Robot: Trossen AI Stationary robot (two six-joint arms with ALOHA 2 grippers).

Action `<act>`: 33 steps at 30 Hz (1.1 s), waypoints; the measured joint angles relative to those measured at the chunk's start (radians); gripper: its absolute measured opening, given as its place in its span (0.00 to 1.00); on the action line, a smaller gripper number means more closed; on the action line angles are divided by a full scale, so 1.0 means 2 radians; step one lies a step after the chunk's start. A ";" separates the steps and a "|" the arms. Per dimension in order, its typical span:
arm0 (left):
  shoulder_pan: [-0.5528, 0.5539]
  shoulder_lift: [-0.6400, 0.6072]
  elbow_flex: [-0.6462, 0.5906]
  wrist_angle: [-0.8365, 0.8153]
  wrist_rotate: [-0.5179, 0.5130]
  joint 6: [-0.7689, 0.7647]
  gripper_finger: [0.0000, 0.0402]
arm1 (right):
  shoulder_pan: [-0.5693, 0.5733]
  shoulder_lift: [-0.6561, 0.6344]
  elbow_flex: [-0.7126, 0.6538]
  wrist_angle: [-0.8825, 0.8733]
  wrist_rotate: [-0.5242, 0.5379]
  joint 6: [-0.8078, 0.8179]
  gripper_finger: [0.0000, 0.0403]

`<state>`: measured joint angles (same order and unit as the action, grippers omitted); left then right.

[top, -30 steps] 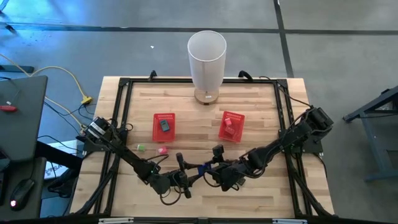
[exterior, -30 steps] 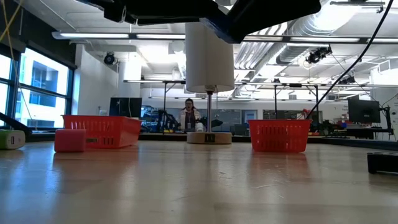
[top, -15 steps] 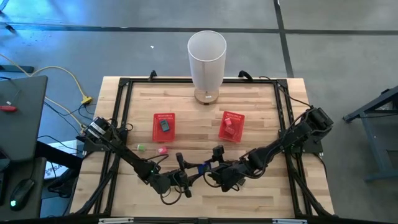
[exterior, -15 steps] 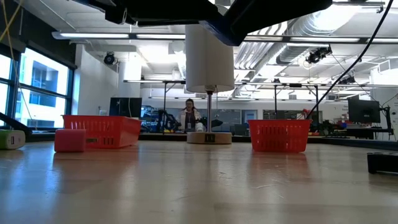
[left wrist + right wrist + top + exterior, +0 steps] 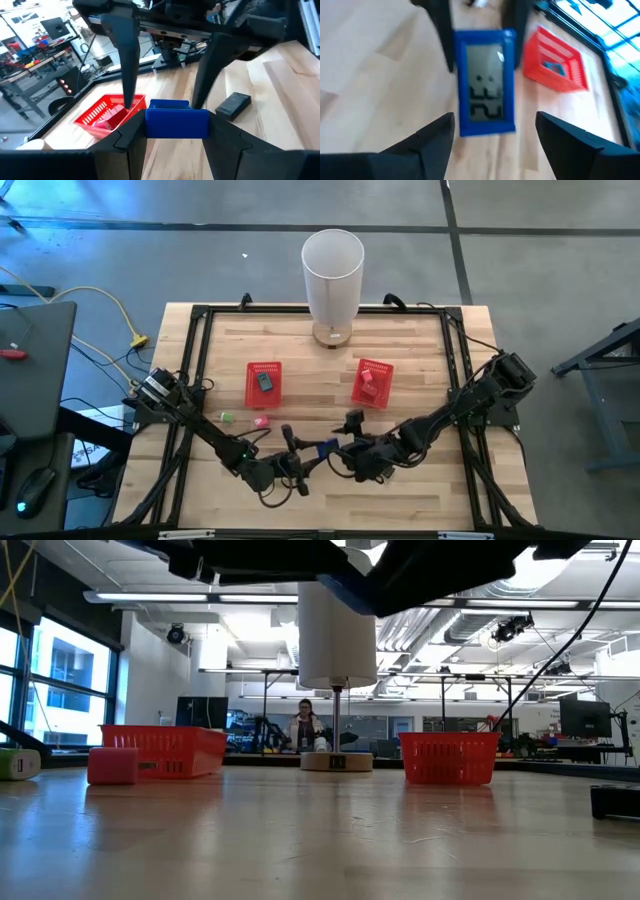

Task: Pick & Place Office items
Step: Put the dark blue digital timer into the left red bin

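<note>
**Blue clock held between two arms at table's near edge**

A small blue digital clock (image 5: pixel 177 122), its grey display facing the right arm's camera (image 5: pixel 485 82), sits clamped between the two fingers of the left gripper (image 5: pixel 177 125) above the near-centre of the wooden table (image 5: pixel 420 350). In the high view the clock shows as a blue speck (image 5: pixel 325 447) between the two arms. The right gripper (image 5: pixel 492 137) faces it from the opposite side with its jaws spread wide and clear of the clock's sides; from the left wrist, its two dark fingers (image 5: pixel 127 50) hang on either side of the clock without gripping it.

Other office items lie scattered farther out. A pink block (image 5: pixel 261 421) and a small green piece (image 5: pixel 227 417) rest on the bare wood near the left arm; the low view shows the same pink block (image 5: pixel 112 765) beside the green-and-white piece (image 5: pixel 18 762). A dark rectangular item (image 5: pixel 233 104) lies flat on the wood just beyond the clock.

Two red mesh baskets stand mid-table. The left basket (image 5: pixel 264 384) holds a dark teal item (image 5: pixel 264 381); the right basket (image 5: pixel 372 383) holds a red item (image 5: pixel 368 379). Behind them, at the far edge, a tall white cylinder (image 5: pixel 332 275) stands upright on a round base. In the room beyond, a person (image 5: pixel 304 724) is seen at a distance.
</note>
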<state>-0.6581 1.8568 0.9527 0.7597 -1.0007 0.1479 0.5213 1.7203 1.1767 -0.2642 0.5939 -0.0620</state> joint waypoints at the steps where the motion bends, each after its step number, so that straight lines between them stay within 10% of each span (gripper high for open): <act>1: -0.001 0.000 0.000 0.000 -0.002 0.000 0.38 | 0.000 0.000 0.000 -0.007 0.012 0.008 0.66; 17: -0.016 0.000 0.000 0.001 -0.161 -0.017 0.38 | 0.001 0.000 0.000 -0.083 0.042 0.111 0.66; 33: -0.011 -0.037 0.000 0.000 -0.277 0.150 0.38 | 0.001 0.000 0.000 -0.102 0.025 0.136 0.67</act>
<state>-0.6809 1.7834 0.9531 0.7605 -1.5538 0.4477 0.5236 1.7203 1.1767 -0.4683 0.6445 0.2096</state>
